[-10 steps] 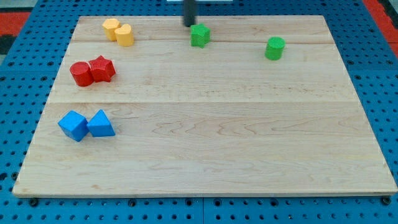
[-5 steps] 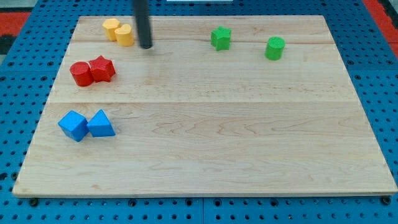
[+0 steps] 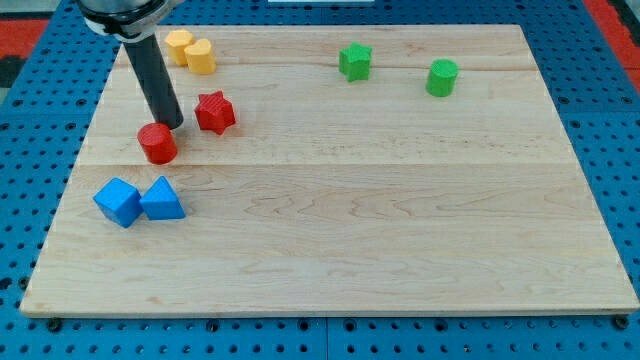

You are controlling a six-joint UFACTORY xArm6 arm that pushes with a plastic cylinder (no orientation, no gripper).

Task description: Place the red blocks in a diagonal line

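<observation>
right now my tip (image 3: 172,125) sits on the bench (image 3: 400,240) near its left edge, in the gap between the two red blocks. it is a plain rod, so this end effector has nothing to open or close and it holds nothing. the red cylinder (image 3: 157,143) is just below and to the left of my tip, so close that it may be touching. the red star block (image 3: 214,111) is a little up and to the right, not touching.

the two red blocks look split apart, with the cylinder lower left and the star upper right. that already looks like a slanted line, so i think the job is at the spreading step, nearly done.

next i would guess a small push on one red block to make the slant neater, going gently so it does not slide too far.

the blue cube (image 3: 118,202) and blue triangle block (image 3: 161,199) sit just below the cylinder, near the left edge, so i should not shove it down into them.
</observation>
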